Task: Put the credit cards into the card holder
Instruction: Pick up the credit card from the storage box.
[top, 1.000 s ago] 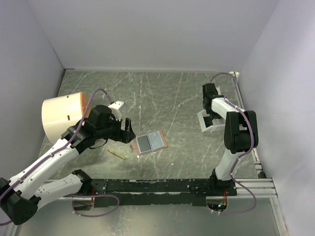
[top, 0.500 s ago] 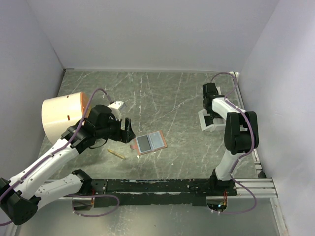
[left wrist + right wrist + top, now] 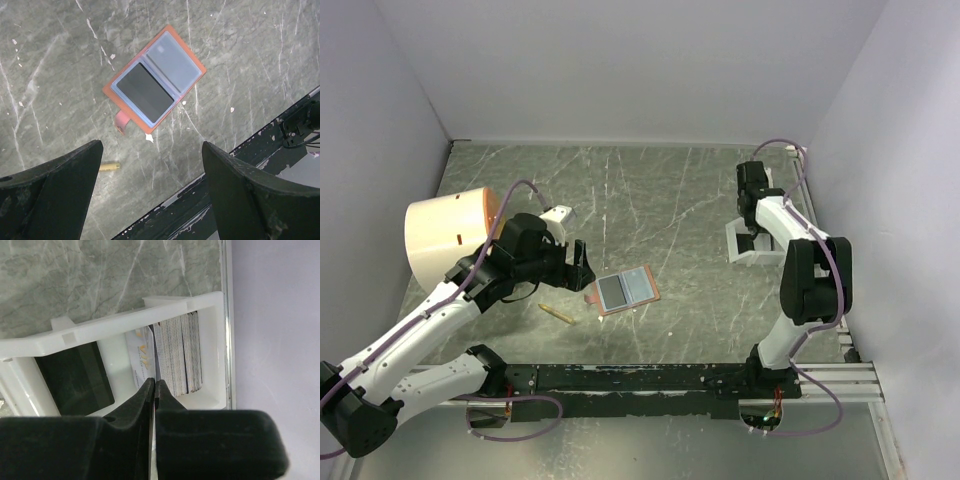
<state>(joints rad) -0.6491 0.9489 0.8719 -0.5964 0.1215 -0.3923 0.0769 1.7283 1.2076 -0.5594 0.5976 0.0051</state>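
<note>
left hand (image 3: 151, 150): fingers wide apart, holding nothing. We see it hovering above the counter (image 3: 660, 195), just left of the card holder (image 3: 625, 290).
right hand (image 3: 153, 384): fingers pressed together, tips down inside the white tray (image 3: 125, 322). We cannot tell if a card edge is pinched between them.
credit cards (image 3: 177, 352): a stack standing on edge in the tray's right compartment, just ahead of the right hand's tips. One whitish card with yellow marks (image 3: 141, 356) leans at the stack's left side.
dark flat piece (image 3: 75, 377): lies in the tray's left compartment. We can't tell what it is.
tray position: far right of the counter, close to the right wall, well apart from the card holder.
card holder state: lies open and flat mid-counter. We see one dark panel and one pale panel inside, and the snap tab (image 3: 121, 122) sticks out of its edge on the dark panel's side.
small brass-coloured stick (image 3: 557, 313): on the counter, near the holder's left side, not touching it.
cream cylinder (image 3: 445, 235): on its side at the far left, beside the left arm.
</note>
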